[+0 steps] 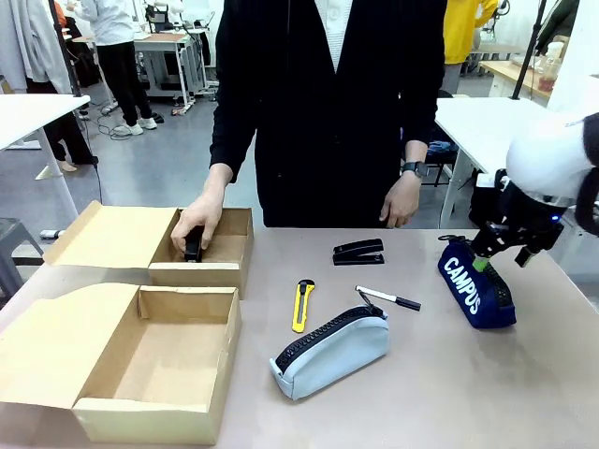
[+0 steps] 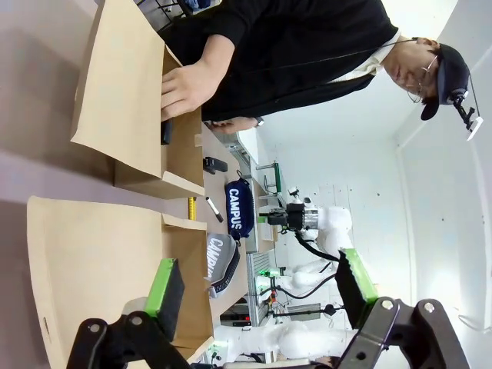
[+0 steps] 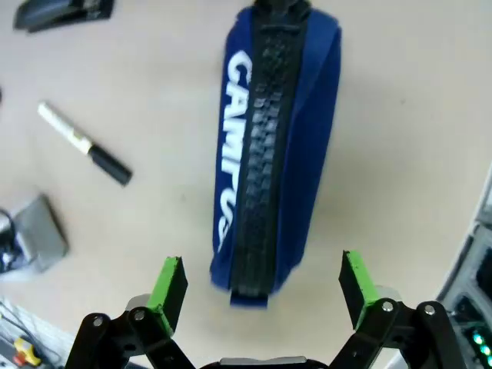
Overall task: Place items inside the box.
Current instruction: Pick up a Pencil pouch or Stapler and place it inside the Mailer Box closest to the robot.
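Beige table (image 1: 421, 393) is shared. A person (image 1: 309, 112) in a black jacket over a white shirt is stood at its far edge, dark watch (image 1: 412, 169) worn. White tables are seen beyond the far-left (image 1: 23, 112) and far-right (image 1: 477, 122) corners, a bystander in yellow (image 1: 465, 28) behind.

Box (image 1: 140, 419): plain matt brown cardboard. Blue pouch (image 3: 311, 115): woven cloth, coarse black zip. Grey pouch (image 1: 342, 355): smooth cloth. Table top (image 1: 421, 402): smooth, matt finish.

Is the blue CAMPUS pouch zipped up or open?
Zipped up. The dark blue pouch shows its black zipper teeth meshed shut along the whole top.
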Robot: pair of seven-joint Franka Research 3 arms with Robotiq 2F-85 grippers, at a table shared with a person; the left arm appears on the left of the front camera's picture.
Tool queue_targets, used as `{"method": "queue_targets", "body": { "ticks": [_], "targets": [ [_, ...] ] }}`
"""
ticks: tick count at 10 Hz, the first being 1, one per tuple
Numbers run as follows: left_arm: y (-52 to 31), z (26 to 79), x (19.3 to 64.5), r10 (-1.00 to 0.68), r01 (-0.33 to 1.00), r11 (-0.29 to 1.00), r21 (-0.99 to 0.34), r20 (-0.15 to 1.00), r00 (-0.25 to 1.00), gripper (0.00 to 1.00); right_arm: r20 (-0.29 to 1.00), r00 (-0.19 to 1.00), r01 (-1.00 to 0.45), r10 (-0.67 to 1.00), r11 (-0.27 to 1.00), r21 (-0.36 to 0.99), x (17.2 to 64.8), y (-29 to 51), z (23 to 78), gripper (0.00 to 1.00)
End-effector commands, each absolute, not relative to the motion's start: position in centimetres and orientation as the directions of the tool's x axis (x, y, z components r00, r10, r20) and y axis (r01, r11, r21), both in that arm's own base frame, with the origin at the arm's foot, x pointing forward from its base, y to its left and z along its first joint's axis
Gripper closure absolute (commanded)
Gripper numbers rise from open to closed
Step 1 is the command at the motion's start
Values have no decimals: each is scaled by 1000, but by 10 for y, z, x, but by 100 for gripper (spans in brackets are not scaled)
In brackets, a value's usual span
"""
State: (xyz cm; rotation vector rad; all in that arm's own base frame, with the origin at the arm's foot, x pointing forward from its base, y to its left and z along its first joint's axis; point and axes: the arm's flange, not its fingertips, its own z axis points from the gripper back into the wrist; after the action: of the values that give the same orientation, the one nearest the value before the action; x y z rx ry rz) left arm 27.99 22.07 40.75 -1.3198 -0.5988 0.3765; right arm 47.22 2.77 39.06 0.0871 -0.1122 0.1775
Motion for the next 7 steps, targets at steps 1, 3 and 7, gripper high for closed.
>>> {"method": "queue_targets", "body": {
  "ticks": [1, 3, 7],
  "targets": [
    [220, 409, 278, 574, 102, 221, -970, 213, 791, 0, 135, 982, -147, 133, 984, 102, 493, 34, 375, 0],
    [220, 409, 278, 574, 102, 221, -970, 213, 791, 0, 97, 990, -111, 101, 989, 100, 503, 35, 354, 0],
    [220, 409, 278, 574, 102, 221, -970, 213, 791, 0, 80, 995, -72, 64, 991, 109, 501, 32, 350, 57]
  ]
}}
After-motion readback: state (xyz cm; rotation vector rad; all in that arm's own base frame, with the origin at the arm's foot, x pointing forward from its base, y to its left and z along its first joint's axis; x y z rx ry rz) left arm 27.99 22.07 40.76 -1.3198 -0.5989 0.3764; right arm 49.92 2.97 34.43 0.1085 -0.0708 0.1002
